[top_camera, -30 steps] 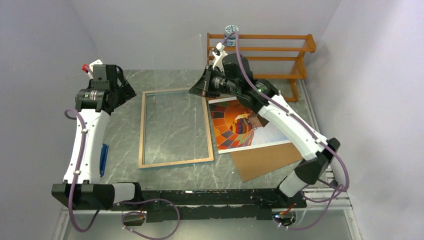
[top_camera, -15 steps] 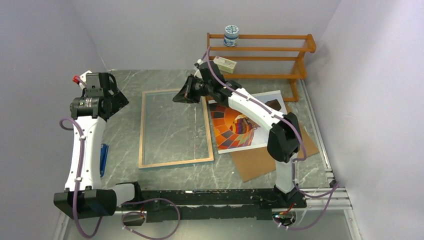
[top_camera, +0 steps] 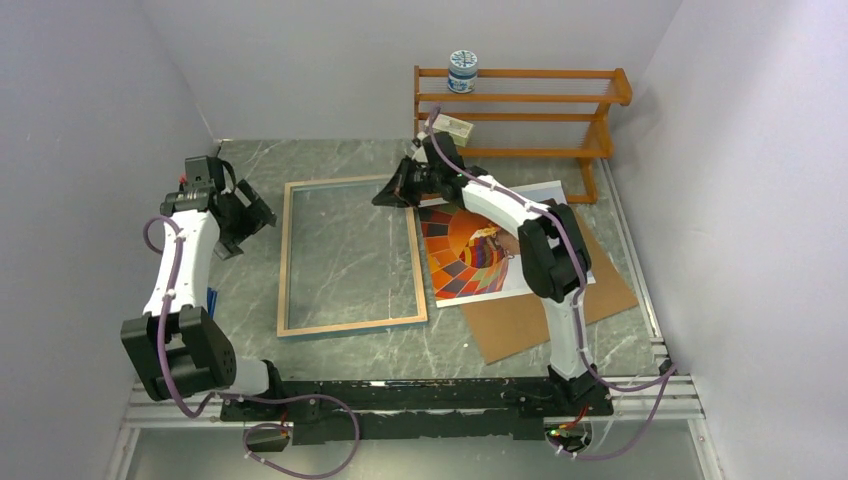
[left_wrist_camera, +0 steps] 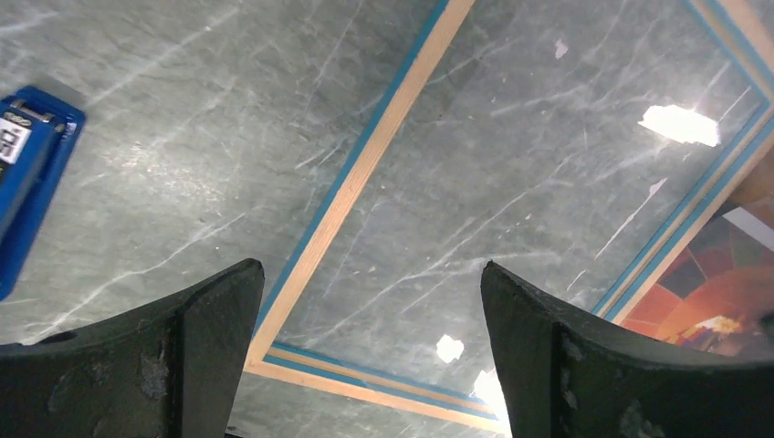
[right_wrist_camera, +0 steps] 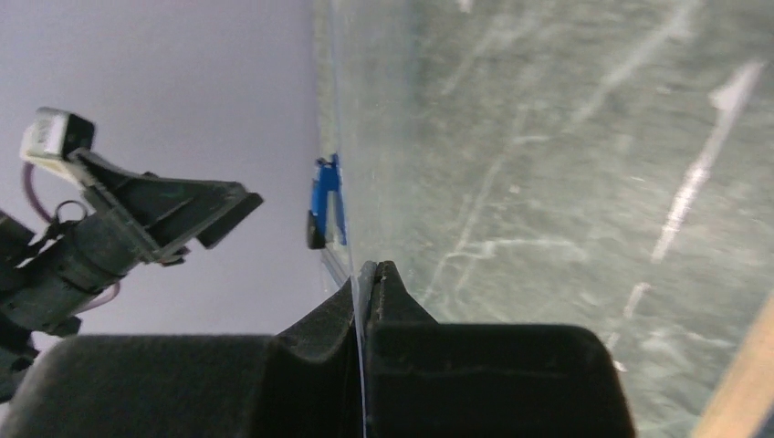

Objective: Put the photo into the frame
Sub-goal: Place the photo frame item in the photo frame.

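Currently listing: the photo (top_camera: pixel 465 262) lying just right of the frame (top_camera: pixel 283 260), partly hiding under right arm (top_camera: pixel 495 203); left gripper (left_wrist_camera: pixel 370 274) gaping empty left of frame; right gripper (right_wrist_camera: pixel 367 274) pinching shut at frame's far corner, contents indistinct.

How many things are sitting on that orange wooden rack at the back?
2. A blue-and-white tin stands on the top shelf of the rack, left end; a small pale box lies one shelf down, by the right arm, which may hide more.
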Controlling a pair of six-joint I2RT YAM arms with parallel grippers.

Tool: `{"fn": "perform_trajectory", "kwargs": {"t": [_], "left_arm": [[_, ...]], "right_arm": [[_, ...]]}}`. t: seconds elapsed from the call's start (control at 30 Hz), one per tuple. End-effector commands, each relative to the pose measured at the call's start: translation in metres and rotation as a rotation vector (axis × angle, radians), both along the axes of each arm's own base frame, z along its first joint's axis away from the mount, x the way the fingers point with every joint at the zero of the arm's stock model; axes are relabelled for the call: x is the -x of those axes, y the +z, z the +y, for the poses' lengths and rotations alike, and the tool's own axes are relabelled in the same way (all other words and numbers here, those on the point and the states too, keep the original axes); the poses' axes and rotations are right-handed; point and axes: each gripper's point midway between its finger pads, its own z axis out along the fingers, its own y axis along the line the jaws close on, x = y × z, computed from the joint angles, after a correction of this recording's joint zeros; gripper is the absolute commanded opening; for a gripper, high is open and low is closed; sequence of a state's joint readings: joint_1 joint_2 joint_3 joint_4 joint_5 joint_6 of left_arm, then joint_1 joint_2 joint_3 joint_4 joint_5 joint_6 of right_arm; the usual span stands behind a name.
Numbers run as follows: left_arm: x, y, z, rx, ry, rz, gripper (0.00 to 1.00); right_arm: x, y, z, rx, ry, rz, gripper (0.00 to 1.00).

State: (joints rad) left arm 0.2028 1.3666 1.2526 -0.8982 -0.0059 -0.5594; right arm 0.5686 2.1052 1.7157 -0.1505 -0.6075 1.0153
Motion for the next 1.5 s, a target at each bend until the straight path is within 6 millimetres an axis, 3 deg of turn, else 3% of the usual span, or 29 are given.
{"fn": "perform_trajectory", "kwargs": {"t": [0.0, 0.13, 0.3, 0.53, 0.73, 0.83, 0.97, 1.13, 1.3, 1.47], "left_arm": [[-0.017, 0.001, -0.01, 0.077, -0.046, -0.068, 0.94], [-0.02, -0.005, -0.011, 0.095, -0.048, -0.064, 0.94], [-0.019, -0.002, -0.006, 0.073, -0.029, -0.065, 0.93], [-0.011, 0.052, 0.017, -0.058, 0.076, -0.187, 0.94], [-0.001, 0.079, 0.029, -0.128, 0.129, -0.234, 0.94], [0.001, 0.078, 0.029, -0.128, 0.132, -0.23, 0.94], [0.002, 0.065, 0.026, -0.11, 0.121, -0.2, 0.94], [-0.001, 0.043, 0.019, -0.068, 0.09, -0.163, 0.94], [-0.014, 0.013, 0.012, -0.022, 0.038, -0.105, 0.94], [-0.025, -0.012, -0.002, 0.055, -0.032, -0.075, 0.93]], "right_arm": [[0.014, -0.012, -0.002, -0.052, 0.109, 0.004, 0.0], [0.016, -0.001, -0.006, -0.096, 0.105, 0.002, 0.0], [0.012, 0.047, -0.007, -0.142, 0.102, -0.069, 0.0], [0.03, 0.116, 0.004, -0.218, 0.129, -0.162, 0.0], [0.054, 0.138, 0.025, -0.283, 0.178, -0.16, 0.0], [0.056, 0.133, 0.037, -0.289, 0.186, -0.133, 0.0], [0.049, 0.106, 0.044, -0.261, 0.174, -0.084, 0.0], [0.032, 0.055, 0.044, -0.191, 0.145, -0.031, 0.0], [0.019, -0.015, 0.041, -0.109, 0.127, 0.04, 0.0], [0.01, -0.053, 0.025, -0.01, 0.102, 0.016, 0.0]]}}
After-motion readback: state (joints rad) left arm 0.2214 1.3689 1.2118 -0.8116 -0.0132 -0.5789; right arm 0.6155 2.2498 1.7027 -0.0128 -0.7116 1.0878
